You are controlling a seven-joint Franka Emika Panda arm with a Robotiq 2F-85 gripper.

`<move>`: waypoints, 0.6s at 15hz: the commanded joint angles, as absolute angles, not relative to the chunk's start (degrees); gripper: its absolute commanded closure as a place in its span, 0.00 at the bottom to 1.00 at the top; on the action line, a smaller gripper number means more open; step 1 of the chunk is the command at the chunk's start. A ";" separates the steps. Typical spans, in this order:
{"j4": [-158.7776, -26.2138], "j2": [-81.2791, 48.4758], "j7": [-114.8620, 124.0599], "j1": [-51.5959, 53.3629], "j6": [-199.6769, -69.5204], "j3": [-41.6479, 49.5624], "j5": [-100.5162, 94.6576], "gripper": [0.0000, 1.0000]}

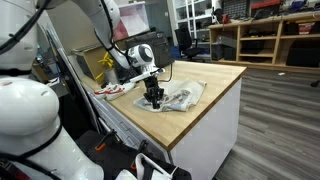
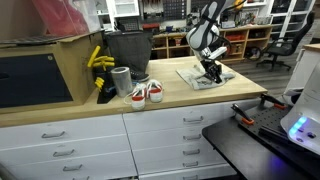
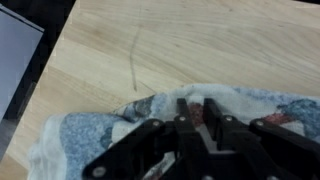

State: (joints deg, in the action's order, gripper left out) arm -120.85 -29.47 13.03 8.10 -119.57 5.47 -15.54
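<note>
A crumpled white-and-blue patterned cloth (image 1: 186, 97) (image 2: 197, 79) (image 3: 88, 135) lies on the wooden counter top (image 1: 205, 78) (image 2: 185, 97) (image 3: 180, 45). My gripper (image 1: 152, 100) (image 2: 213, 72) (image 3: 197, 106) points down at a slant onto the cloth. In the wrist view its two black fingers (image 3: 183, 108) stand a narrow gap apart, and a pinkish fold of the cloth shows in that gap. The fingertips rest at the cloth's upper edge. The cloth lies flat and is not lifted.
A pair of white-and-red shoes (image 2: 147, 93) (image 1: 112, 90) sits near the counter's front edge. Beside them stand a grey cup (image 2: 121, 80), a black bin (image 2: 127, 48), a yellow object (image 2: 97, 58) and a large cardboard box (image 2: 45, 65). Drawers run below the counter.
</note>
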 commanded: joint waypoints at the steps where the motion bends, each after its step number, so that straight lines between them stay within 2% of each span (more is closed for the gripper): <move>1: -122.50 -26.71 15.17 7.56 -120.09 4.92 -16.03 0.44; 2: -122.25 -26.72 15.80 7.58 -120.82 4.99 -16.20 0.35; 3: -122.00 -26.92 16.17 7.71 -121.31 5.03 -16.49 0.79; 4: -122.11 -26.84 16.34 7.75 -121.86 5.02 -16.60 0.74; 5: -122.33 -26.82 16.78 7.79 -122.35 4.97 -16.46 0.75; 8: -122.99 -27.10 17.53 7.97 -123.30 4.65 -16.09 0.98; 9: -123.18 -27.26 17.83 7.96 -123.83 4.44 -15.89 1.00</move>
